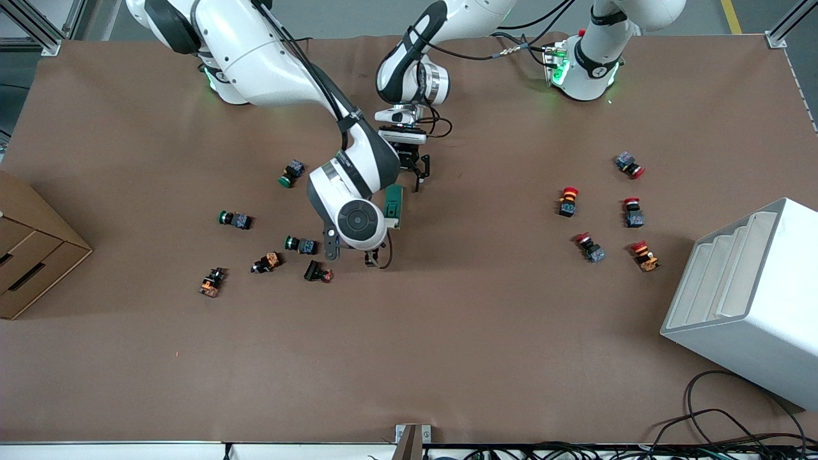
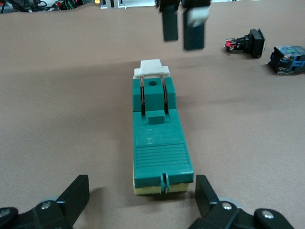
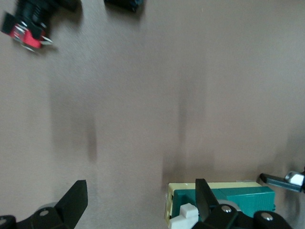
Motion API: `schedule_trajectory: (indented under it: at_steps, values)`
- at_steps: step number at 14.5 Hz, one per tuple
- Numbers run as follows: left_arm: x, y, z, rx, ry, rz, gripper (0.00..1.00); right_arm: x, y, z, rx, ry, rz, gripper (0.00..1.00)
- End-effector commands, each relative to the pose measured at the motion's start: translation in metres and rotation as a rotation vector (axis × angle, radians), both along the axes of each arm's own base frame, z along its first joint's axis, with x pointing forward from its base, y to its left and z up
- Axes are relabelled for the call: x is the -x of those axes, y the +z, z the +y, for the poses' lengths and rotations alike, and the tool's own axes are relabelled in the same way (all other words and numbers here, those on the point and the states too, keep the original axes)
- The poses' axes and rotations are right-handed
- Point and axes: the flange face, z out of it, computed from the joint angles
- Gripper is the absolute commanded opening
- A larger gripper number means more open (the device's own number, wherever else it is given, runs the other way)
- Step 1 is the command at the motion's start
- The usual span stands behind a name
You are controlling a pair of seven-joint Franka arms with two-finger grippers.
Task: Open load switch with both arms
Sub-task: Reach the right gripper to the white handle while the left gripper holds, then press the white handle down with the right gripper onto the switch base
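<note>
Bracing and levering are judged to be the step in hand, and neither hold is yet made. The right gripper [image 1: 353, 250] is held high at about six o'clock of the load switch [image 1: 394, 206] on the front view's clock face. Its fingers [image 3: 76, 200] are spread wide and nothing is held. In the right wrist view one of them overlaps the switch's end with the white lever [image 2: 152, 68], so the gripper should be centred over the lever before it is closed.

The switch lies flat near the middle of the desk [image 1: 447, 358], lever end nearer the front camera. At its twelve o'clock the left gripper [image 1: 414, 174] is seen, fingers [image 2: 76, 195] wide apart and empty, the green body lined up between them. The body should be pinned squarely first, so that it is not dragged when the lever is pulled.

The desk is covered in plain brown sheet. Green-capped push buttons [image 1: 235, 219] are scattered at nine o'clock, red-capped push buttons [image 1: 567, 201] at three. A white rack [image 1: 748, 294] and a cardboard drawer box [image 1: 32, 249] are set at the two ends.
</note>
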Motion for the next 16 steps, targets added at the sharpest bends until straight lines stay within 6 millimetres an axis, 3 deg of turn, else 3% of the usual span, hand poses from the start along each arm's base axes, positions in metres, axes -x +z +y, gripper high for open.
schedule_trajectory:
  at_steps: [1, 4, 16]
  values:
    - [-0.003, -0.004, -0.007, 0.001, -0.012, -0.031, 0.99, 0.01, -0.004, 0.018, -0.02, -0.027, 0.017, 1.0]
    - [-0.003, -0.025, -0.01, -0.026, 0.013, -0.072, 0.99, 0.02, -0.005, 0.028, -0.025, -0.01, 0.034, 1.0]
    - [-0.001, -0.031, -0.012, -0.028, 0.016, -0.075, 0.99, 0.051, -0.005, 0.044, -0.022, 0.074, 0.154, 1.0]
